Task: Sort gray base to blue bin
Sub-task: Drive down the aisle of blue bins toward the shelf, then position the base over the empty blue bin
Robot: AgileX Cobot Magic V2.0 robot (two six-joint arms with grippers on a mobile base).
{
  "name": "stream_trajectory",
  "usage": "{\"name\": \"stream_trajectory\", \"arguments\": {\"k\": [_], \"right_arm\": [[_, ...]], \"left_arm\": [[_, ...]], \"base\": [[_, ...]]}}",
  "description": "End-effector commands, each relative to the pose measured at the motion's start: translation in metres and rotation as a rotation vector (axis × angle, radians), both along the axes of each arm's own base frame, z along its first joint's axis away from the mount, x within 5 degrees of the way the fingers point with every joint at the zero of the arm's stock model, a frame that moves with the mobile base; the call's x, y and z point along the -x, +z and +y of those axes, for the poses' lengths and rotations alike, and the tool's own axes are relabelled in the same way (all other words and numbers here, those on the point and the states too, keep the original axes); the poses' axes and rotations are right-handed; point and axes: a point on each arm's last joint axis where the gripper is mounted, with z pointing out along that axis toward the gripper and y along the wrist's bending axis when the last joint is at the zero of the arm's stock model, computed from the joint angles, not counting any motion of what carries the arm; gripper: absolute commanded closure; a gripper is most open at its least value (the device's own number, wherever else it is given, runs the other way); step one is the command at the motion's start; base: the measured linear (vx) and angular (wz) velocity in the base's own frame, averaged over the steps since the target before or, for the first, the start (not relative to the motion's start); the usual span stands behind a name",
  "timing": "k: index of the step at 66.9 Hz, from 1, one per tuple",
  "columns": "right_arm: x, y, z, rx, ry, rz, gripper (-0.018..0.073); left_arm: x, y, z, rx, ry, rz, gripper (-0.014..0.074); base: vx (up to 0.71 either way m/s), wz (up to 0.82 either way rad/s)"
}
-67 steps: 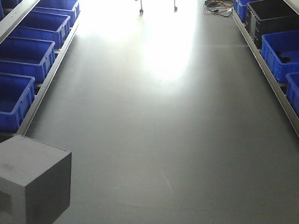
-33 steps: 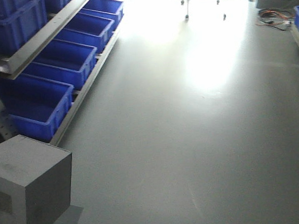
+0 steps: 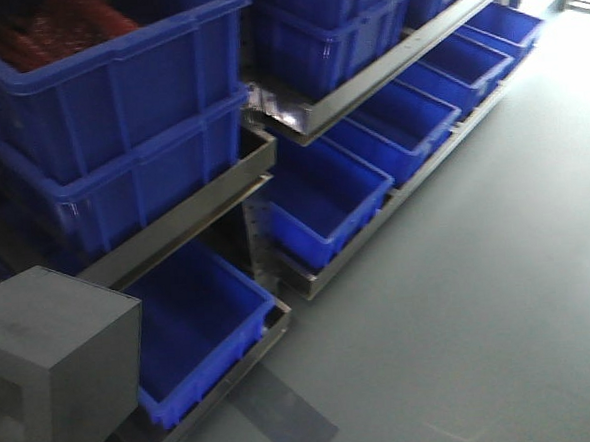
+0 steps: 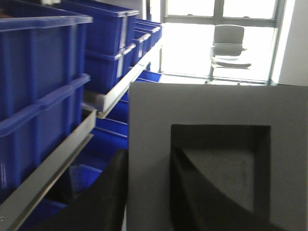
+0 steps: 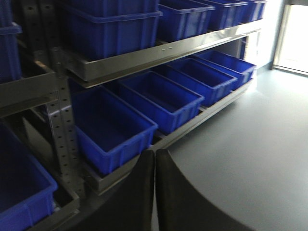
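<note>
The gray base [image 3: 58, 366] is a matte gray block at the lower left of the front view. In the left wrist view it fills the lower right and its square recessed pocket faces the camera. My left gripper [image 4: 149, 153] is shut on the block's left wall, one finger outside and one inside the pocket. An open blue bin [image 3: 208, 362] stands on the lowest shelf just right of the held block. My right gripper [image 5: 155, 153] is shut and empty, above the floor in front of more blue bins [image 5: 122, 149].
A metal rack [image 3: 175, 228] holds rows of blue bins on several levels. An upper bin holds red items [image 3: 53, 25]. Gray floor [image 3: 478, 270] lies to the right. A chair [image 4: 228, 45] stands by the bright window.
The front view has swung left from the open aisle to face the rack of blue bins close up. The gray base stays at the same spot in the view, still held.
</note>
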Motion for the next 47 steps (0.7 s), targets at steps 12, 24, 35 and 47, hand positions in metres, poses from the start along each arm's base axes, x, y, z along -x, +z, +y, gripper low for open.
{"name": "stream_trajectory", "arguments": {"k": [12, 24, 35, 47], "right_arm": [[-0.0004, 0.0056, 0.0001, 0.021, 0.002, -0.08, 0.0564], [-0.0004, 0.0057, 0.0001, 0.021, 0.003, -0.081, 0.0564], [-0.0004, 0.0057, 0.0001, 0.021, 0.003, -0.081, 0.0564], [-0.0004, 0.0057, 0.0001, 0.021, 0.003, -0.081, 0.0564]], "left_arm": [[0.002, 0.0194, -0.0023, 0.065, -0.035, -0.108, 0.0603], [0.002, 0.0194, -0.0023, 0.065, -0.035, -0.108, 0.0603], [0.002, 0.0194, -0.0023, 0.065, -0.035, -0.108, 0.0603], [0.002, 0.0194, -0.0023, 0.065, -0.035, -0.108, 0.0603]], "base": [[0.24, 0.94], [0.21, 0.83], [0.19, 0.73], [0.18, 0.72]]}}
